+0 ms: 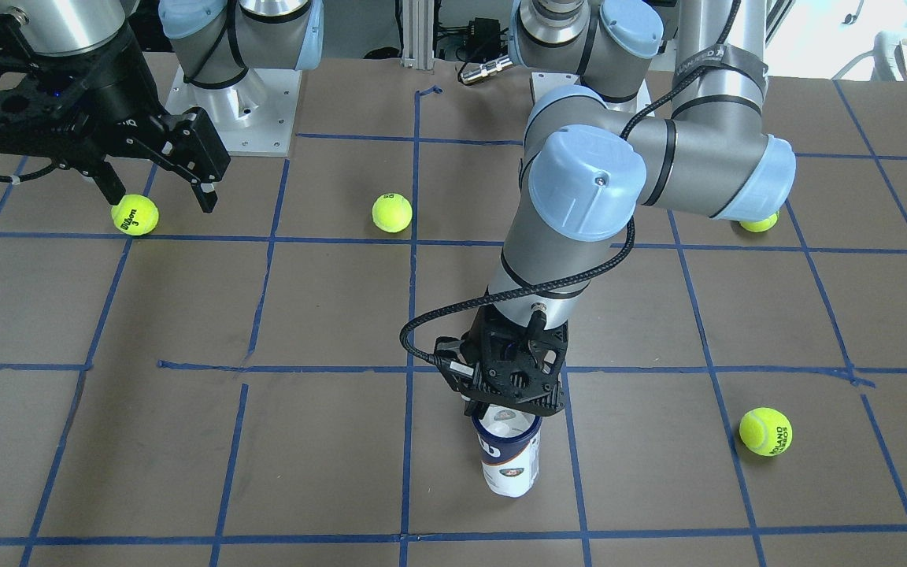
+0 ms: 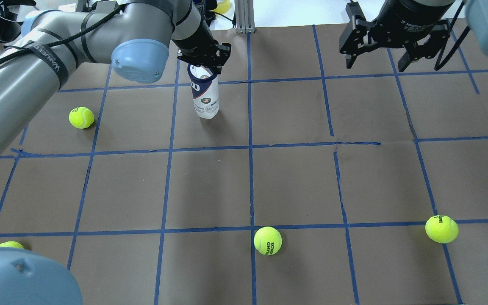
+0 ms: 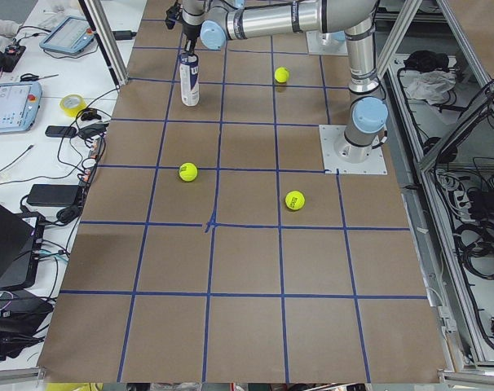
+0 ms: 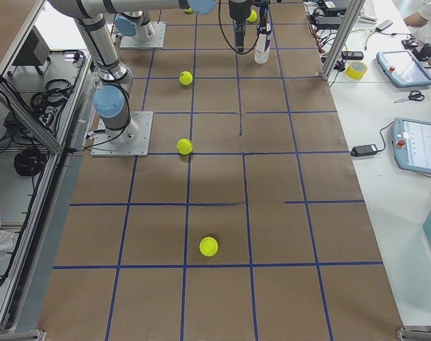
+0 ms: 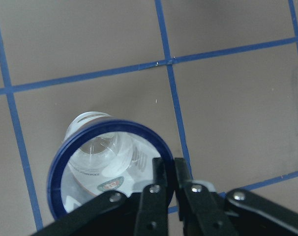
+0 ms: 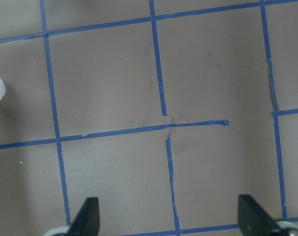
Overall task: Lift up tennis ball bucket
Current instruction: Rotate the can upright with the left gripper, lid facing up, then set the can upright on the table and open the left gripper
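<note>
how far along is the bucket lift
Done: the left gripper has its fingers closed on the blue rim of the tennis ball bucket. In hand: that grasp. Left: the lift itself; the base appears to rest on the table. The right gripper hangs open, apart.

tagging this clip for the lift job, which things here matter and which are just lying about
In the job:
- bucket, standing upright
- left gripper, shut on the bucket's rim

Lying about:
- five balls, scattered on the table
- right gripper, open, holding nothing
</note>
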{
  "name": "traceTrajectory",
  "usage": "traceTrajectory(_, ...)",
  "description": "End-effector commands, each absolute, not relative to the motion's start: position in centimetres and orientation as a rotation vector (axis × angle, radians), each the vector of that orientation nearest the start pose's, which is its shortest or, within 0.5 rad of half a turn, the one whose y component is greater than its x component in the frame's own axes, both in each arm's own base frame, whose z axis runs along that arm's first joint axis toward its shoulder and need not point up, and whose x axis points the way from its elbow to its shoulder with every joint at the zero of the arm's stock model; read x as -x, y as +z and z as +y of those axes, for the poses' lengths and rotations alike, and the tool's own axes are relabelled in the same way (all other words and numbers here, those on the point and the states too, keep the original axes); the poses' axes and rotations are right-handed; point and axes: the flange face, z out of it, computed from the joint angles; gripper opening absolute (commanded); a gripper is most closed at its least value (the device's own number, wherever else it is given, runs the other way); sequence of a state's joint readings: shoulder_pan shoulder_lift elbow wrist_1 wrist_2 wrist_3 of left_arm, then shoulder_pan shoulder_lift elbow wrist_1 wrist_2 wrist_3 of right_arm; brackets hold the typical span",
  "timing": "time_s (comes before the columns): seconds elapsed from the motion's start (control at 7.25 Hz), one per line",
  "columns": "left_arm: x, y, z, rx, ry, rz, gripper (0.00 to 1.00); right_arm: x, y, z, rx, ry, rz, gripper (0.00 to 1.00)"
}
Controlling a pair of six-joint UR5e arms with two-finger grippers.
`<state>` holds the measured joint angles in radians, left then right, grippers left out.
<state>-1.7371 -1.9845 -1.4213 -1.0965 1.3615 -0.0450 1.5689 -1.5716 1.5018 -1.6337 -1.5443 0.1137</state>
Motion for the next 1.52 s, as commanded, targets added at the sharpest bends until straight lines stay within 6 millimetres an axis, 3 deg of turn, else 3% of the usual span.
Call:
traceTrajectory(0.0,25.9,37.4,-63.2,-0.217,-0.259,3.409,0.00,-13.5,52.9,-50.3,-0.176,-0.202,3.097,1.00)
traceTrajectory(0.41,26.0,36.7,-63.2,-0.215,-0.237,3.416,0.00,-13.5,52.9,-50.3,-0.176,-0.202,3.097,1.00)
traceTrajectory(0.55,26.0,36.7,-63.2,-0.215,-0.237,3.414,0.09,-13.5,52.9,-50.3,-0.176,-0.202,3.097,1.00)
traceTrajectory(0.69,26.0,36.8,-63.3,-0.216,-0.240,3.416,0.35,-13.5,52.9,-50.4,-0.178,-0.202,3.095,1.00)
traceTrajectory(0.83,26.0,36.9,-63.3,-0.216,-0.242,3.416,0.51,-13.5,52.9,-50.3,-0.175,-0.202,3.095,1.00)
traceTrajectory(0.97,26.0,37.0,-63.2,-0.211,-0.242,3.415,1.00,-13.5,52.8,-50.4,-0.178,-0.200,3.094,1.00)
traceTrajectory(1.24,25.8,38.5,-62.4,-0.198,-0.192,3.413,1.00,-13.5,52.8,-50.4,-0.178,-0.200,3.095,1.00)
traceTrajectory(1.38,25.7,40.4,-62.0,-0.191,-0.163,3.409,1.00,-13.5,52.8,-50.4,-0.176,-0.200,3.097,1.00)
